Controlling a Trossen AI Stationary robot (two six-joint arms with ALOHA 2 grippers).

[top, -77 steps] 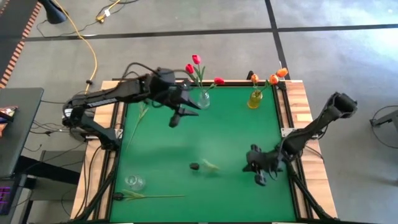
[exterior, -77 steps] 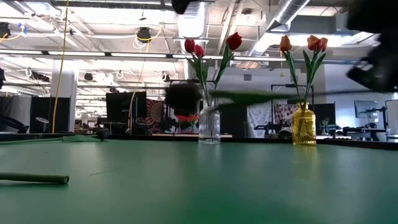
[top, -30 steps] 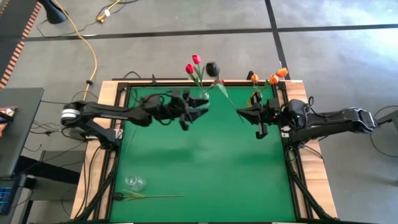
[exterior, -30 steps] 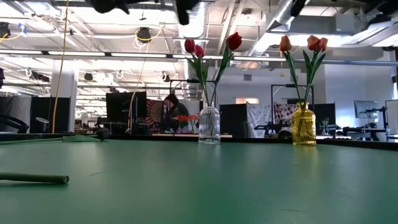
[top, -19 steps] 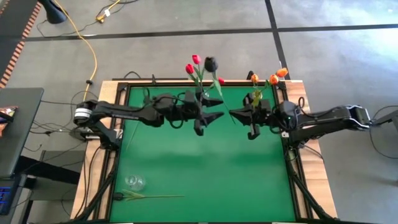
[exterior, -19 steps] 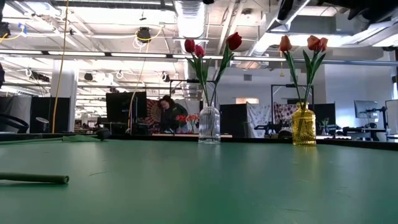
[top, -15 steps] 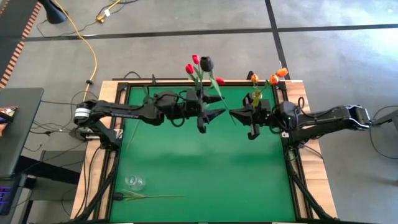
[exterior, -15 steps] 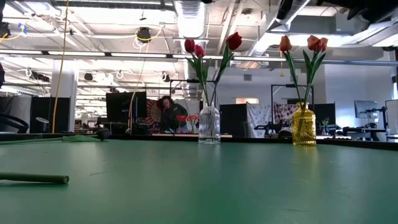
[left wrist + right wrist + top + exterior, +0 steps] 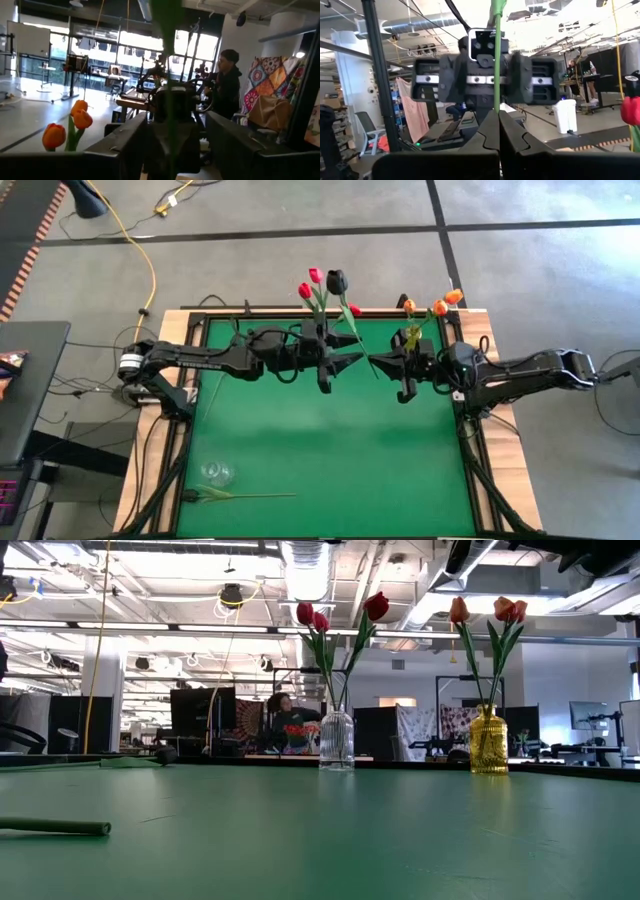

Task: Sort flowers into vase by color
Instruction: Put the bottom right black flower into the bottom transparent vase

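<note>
The dark tulip [image 9: 337, 281] stands nearly upright above the table's far middle, with its thin green stem [image 9: 357, 335] running down to my right gripper [image 9: 373, 364], which is shut on it. My left gripper [image 9: 343, 367] faces it from the table's left and is open. In the left wrist view its fingers [image 9: 120, 142] stand on either side of the blurred stem [image 9: 170, 95] without touching. The clear vase [image 9: 336, 740] holds red tulips [image 9: 376, 606]. The yellow vase [image 9: 488, 741] holds orange tulips [image 9: 505, 609]. Both stand at the far edge. My right gripper [image 9: 497, 119] pinches the lower part of the dark tulip's stem [image 9: 496, 92] between its two shut fingers. They come level from the table's right and lie across the stem. The tulip is lifted clear of the table, standing up from the fingers with its head on top.
A second clear vase [image 9: 215, 472] stands near the left front corner, with a flower's stem [image 9: 245, 496] lying on the green mat beside it. In the low view that stem [image 9: 55, 827] shows at the left. Black rails and wood boards frame the mat. People show in the room behind.
Both grippers have moved toward each other above the table's far middle. The left one went toward the right and now has its open fingers around the stem. The right one carried the dark tulip well up and toward the far edge, its head shifting toward the red tulips.
</note>
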